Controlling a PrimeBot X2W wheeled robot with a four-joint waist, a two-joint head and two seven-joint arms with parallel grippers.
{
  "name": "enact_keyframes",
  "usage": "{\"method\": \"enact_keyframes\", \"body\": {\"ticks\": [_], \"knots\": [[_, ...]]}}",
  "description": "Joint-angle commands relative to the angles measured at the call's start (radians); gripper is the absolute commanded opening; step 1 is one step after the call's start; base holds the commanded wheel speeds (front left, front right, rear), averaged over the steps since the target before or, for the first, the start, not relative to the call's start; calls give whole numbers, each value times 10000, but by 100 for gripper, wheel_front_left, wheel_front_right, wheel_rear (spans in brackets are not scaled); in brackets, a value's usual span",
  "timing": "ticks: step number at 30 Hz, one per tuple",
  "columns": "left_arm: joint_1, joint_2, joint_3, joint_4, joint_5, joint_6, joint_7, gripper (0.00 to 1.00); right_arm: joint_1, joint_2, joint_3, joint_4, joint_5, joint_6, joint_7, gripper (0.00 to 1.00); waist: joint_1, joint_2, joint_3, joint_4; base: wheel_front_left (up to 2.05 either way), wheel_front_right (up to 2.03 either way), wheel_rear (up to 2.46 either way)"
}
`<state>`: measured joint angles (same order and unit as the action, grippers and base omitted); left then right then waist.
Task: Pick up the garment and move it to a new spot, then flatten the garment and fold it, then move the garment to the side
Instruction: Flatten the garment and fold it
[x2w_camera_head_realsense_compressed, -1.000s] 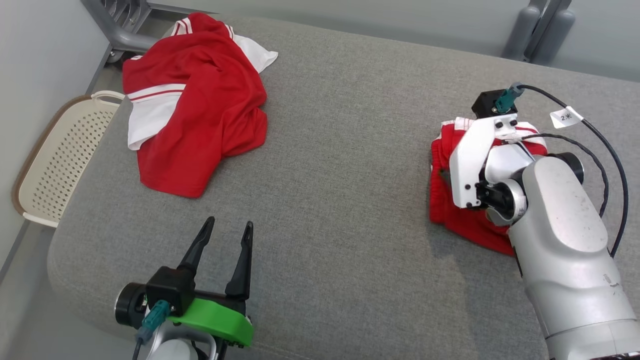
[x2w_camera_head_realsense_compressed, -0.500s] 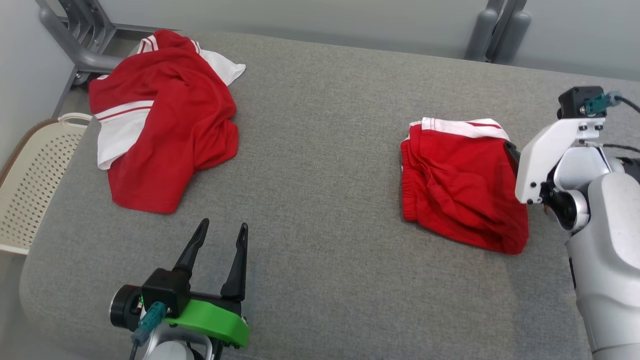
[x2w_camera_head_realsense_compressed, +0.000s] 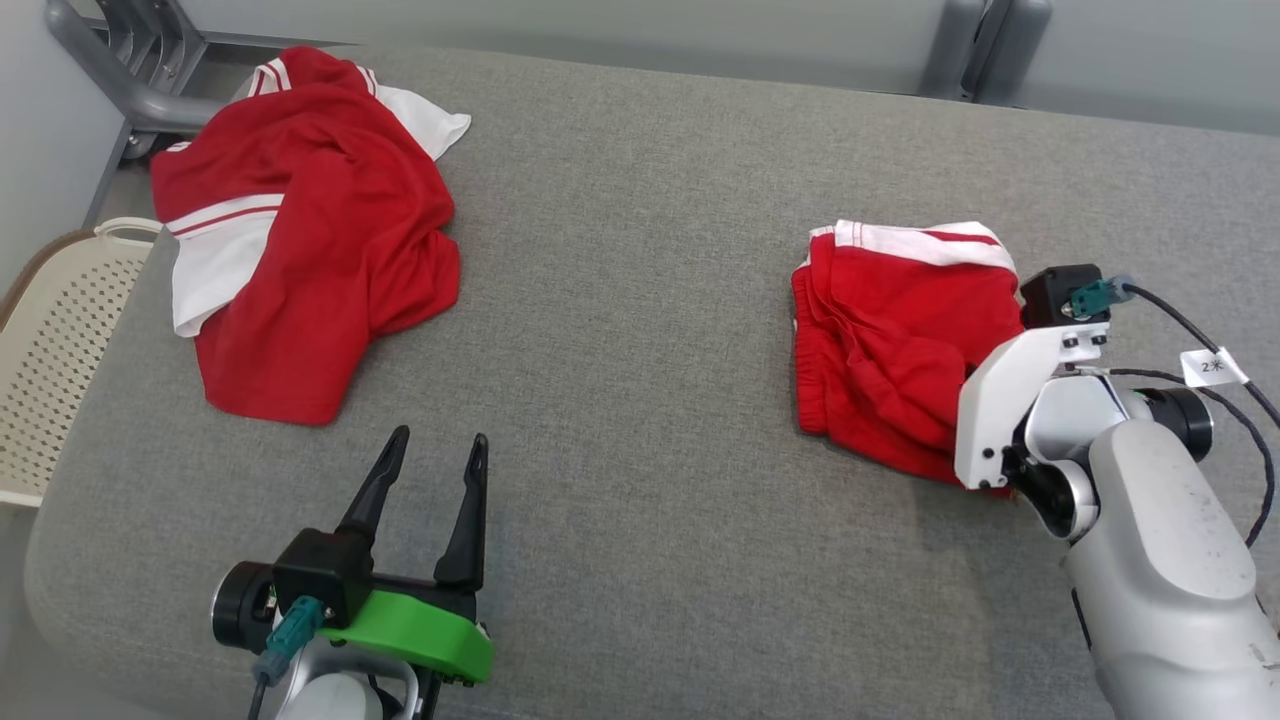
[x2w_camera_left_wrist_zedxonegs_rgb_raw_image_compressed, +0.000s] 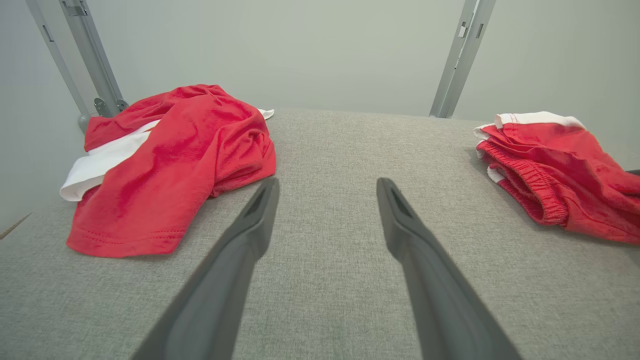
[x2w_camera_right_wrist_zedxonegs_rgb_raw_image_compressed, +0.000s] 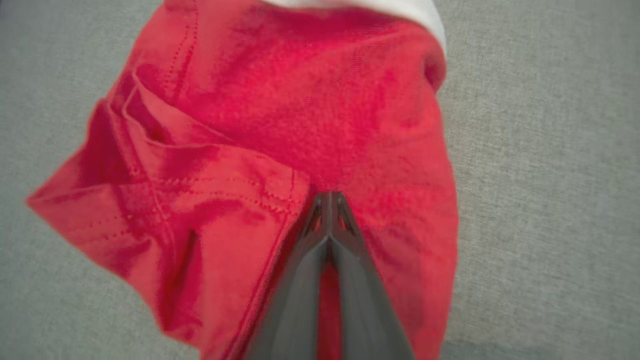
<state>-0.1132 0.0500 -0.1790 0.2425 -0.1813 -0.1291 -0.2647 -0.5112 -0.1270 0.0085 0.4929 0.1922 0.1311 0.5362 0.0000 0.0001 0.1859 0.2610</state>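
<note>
On the head view, the folded red cloth shorts (x2w_camera_head_realsense_compressed: 890, 320) with a white striped band along the far edge lie on the right side of the grey fabric-covered table (x2w_camera_head_realsense_compressed: 640, 250). The right arm's white wrist bracket (x2w_camera_head_realsense_compressed: 1005, 400) sits over their near right corner, where the cloth is rumpled into soft ridges. A crumpled red-and-white shirt (x2w_camera_head_realsense_compressed: 300, 270) lies at the far left, well apart, beside a cream perforated plastic basket (x2w_camera_head_realsense_compressed: 50, 340). The left claw (x2w_camera_head_realsense_compressed: 440, 437) hangs over bare table at the lower left, fingers spread.

On the left wrist view, both dark fingers stand wide apart with nothing between them. The shorts show at the right edge — stacked layers, with a gathered elastic waistband facing the camera.

On the right wrist view, the right claw (x2w_camera_right_wrist_zedxonegs_rgb_raw_image_compressed: 327, 196) has its tips pressed together against the red fabric beside a stitched seam — whether cloth is caught between them cannot be told.
</note>
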Motion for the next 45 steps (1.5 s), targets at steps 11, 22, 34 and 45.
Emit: {"method": "enact_keyframes", "body": {"ticks": [11, 22, 34, 45], "knots": [[8, 10, -3, 25, -142, -13, 1, 100, 190, 466, 1660, -84, 631, -6, -83, 0, 0, -1, -5, 222, 0, 0, 0], [-14, 11, -108, 59, -271, -7, 1, 100, 132, 727, 3345, 86, 1160, -3, -63, 0, 0, -1, -99, 411, 0, 0, 0], [224, 11, 24, 17, -218, 44, 1, 100, -210, 762, 3477, -128, 1049, -5, -164, 0, 0, -1, -360, 422, 0, 0, 0], [226, 10, 25, 10, -209, 23, 1, 100, 572, 746, 5770, -1554, 2693, -5, 183, 0, 0, -1, -403, 259, 0, 0, 0]]}}
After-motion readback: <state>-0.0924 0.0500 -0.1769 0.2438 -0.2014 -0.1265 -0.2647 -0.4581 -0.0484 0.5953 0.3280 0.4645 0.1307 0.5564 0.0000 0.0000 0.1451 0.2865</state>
